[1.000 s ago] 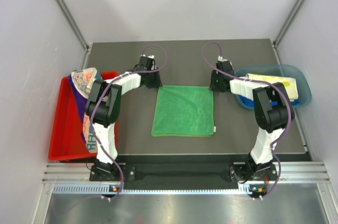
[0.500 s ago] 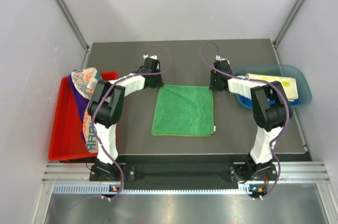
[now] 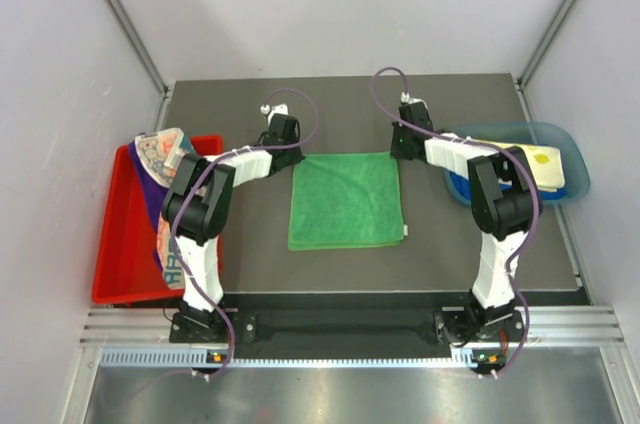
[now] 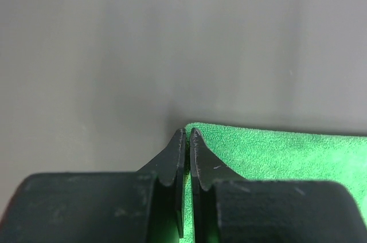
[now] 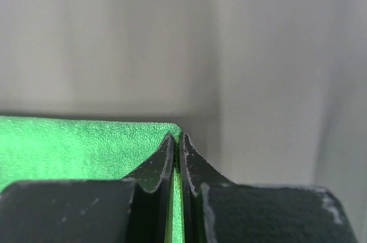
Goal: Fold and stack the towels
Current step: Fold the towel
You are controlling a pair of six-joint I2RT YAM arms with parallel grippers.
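Left wrist view: left gripper (image 4: 187, 134) pinched shut on the green towel (image 4: 287, 151); right gripper (image 5: 176, 138) likewise, at another corner.

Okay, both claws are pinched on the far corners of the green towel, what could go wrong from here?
1. The left claw and right claw each bite only the very tip of a green towel corner, so a corner may slip out when lifted.
2. If one arm leads the other, the fold could land skewed, edges mismatched.
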